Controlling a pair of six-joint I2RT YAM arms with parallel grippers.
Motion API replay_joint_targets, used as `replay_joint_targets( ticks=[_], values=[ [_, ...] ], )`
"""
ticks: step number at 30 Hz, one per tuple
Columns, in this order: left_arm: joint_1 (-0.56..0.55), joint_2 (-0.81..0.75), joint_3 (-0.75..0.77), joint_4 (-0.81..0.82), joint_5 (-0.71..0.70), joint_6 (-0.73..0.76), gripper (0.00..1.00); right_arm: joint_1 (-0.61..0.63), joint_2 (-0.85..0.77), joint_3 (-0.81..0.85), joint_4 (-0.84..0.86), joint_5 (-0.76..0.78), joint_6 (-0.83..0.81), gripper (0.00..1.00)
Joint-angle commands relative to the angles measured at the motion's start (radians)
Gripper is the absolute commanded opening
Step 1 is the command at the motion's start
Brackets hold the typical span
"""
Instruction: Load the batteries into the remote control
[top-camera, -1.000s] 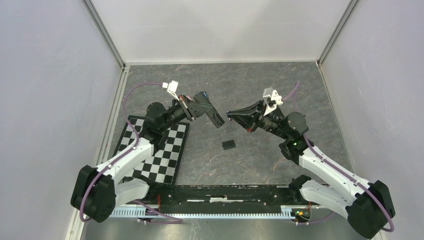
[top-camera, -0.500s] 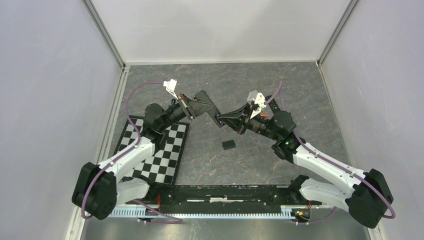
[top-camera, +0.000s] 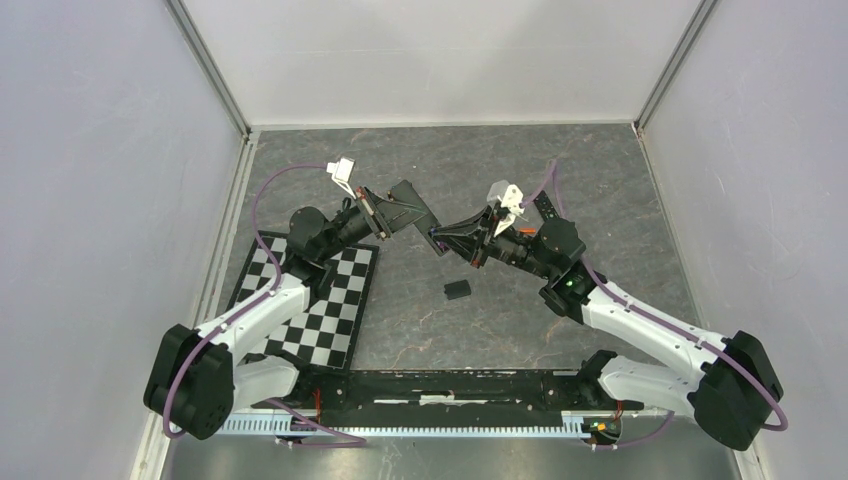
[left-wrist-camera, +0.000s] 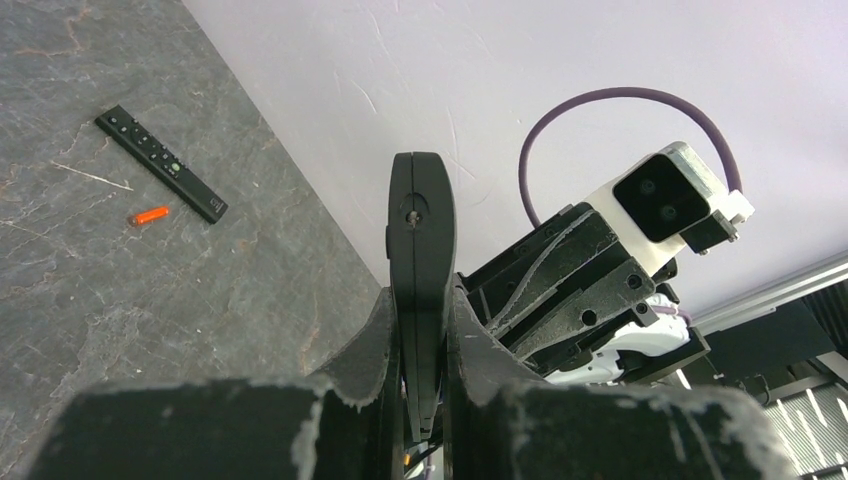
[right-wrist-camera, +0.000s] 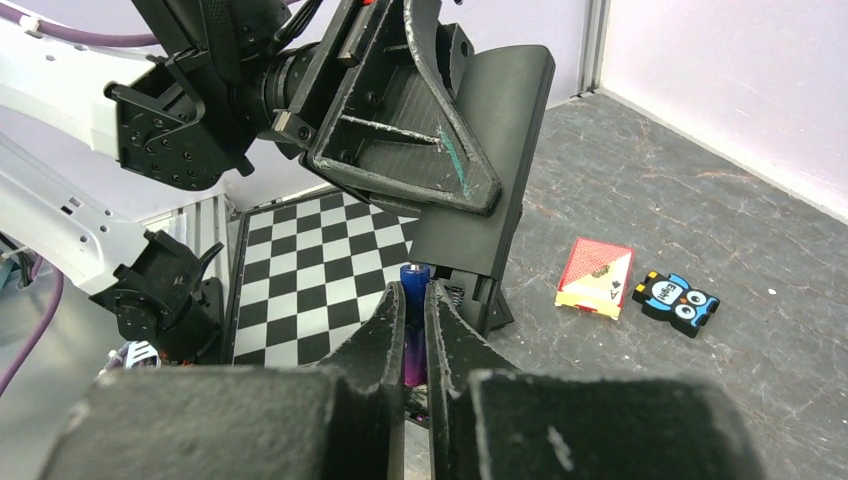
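My left gripper (top-camera: 400, 212) is shut on a black remote (top-camera: 425, 228) and holds it tilted above the table; in the left wrist view the remote (left-wrist-camera: 421, 220) stands edge-on between the fingers (left-wrist-camera: 375, 340). My right gripper (top-camera: 447, 238) is shut on a blue-and-purple battery (right-wrist-camera: 415, 277). The battery's tip is at the open battery bay (right-wrist-camera: 462, 290) at the remote's (right-wrist-camera: 490, 180) lower end. An orange-red battery (left-wrist-camera: 150, 214) lies on the table beside a second remote (left-wrist-camera: 160, 163).
A small black cover piece (top-camera: 457, 289) lies on the table below the grippers. A checkerboard mat (top-camera: 310, 300) lies at the left. A red card box (right-wrist-camera: 595, 277) and a blue-and-black owl gadget (right-wrist-camera: 678, 302) lie beyond the remote. The second remote (top-camera: 545, 207) lies behind the right arm.
My right gripper has moved left with the battery, from apart from the remote to its lower end. My left gripper turned the remote slightly, then held still.
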Motion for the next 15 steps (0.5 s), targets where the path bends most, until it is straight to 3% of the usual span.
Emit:
replay_joint_targets(
  ticks=[1,4,15],
  values=[
    [0.004,-0.006,0.015,0.069,0.002,-0.05,0.02,0.009,-0.006,0.025,0.012,0.001,-0.018,0.1],
    [0.003,-0.004,0.014,0.083,0.0,-0.06,0.02,0.008,-0.005,0.026,-0.006,0.002,-0.015,0.13],
    [0.004,-0.017,0.006,0.091,-0.008,-0.063,0.02,0.01,-0.02,0.045,-0.075,0.05,-0.011,0.36]
  ],
)
